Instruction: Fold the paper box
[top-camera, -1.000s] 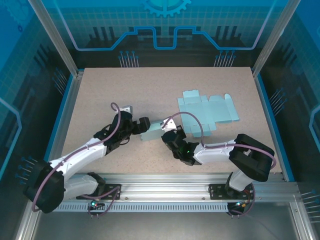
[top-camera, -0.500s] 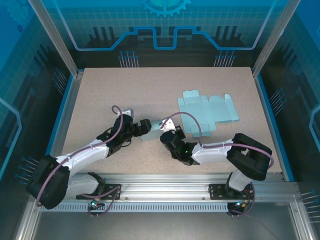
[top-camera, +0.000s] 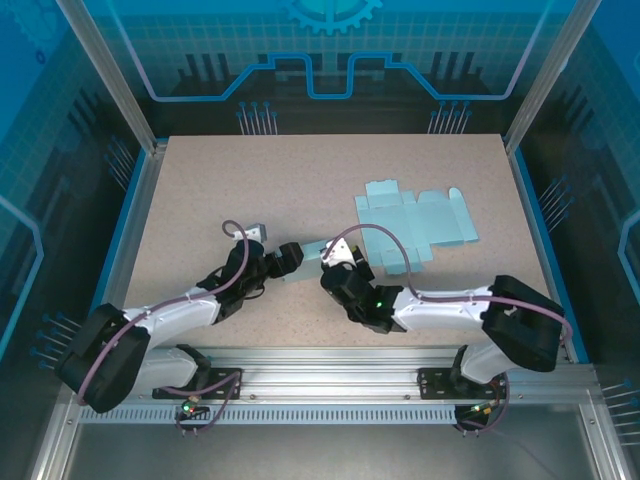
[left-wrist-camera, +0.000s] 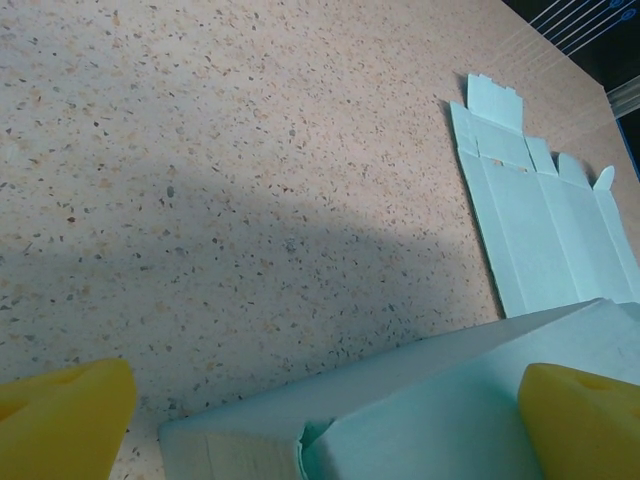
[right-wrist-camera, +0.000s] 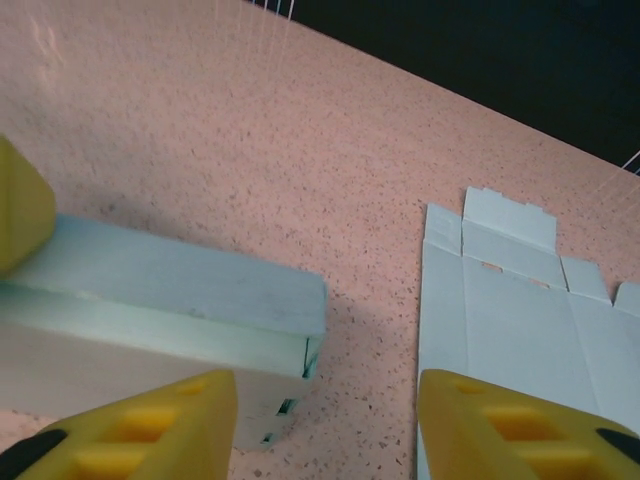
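- Left gripper (top-camera: 290, 256): gaping wide, flanking one end of folded pale teal paper box (top-camera: 311, 248).
- Right gripper (top-camera: 336, 258): standing parted, yellow fingers (right-wrist-camera: 150, 425) sitting just beside box's other end, gripping nothing.
- Box: lying on speckled beige table (top-camera: 250, 180), near flat teal cardboard cutout (top-camera: 415, 222).

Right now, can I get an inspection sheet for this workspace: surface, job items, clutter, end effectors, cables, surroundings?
Surface: speckled beige tabletop.
Job's things: folded paper box lying between the two arms; flat box blank lying unfolded to its right.
Clutter: nothing seen.
End effectors: left end effector open, fingers wide either side of the folded box; right end effector open at the box's end.
Cables: purple cable running along the left arm; cable loop arching over the right arm.
Surroundings: aluminium frame along the near edge; blue panels behind.
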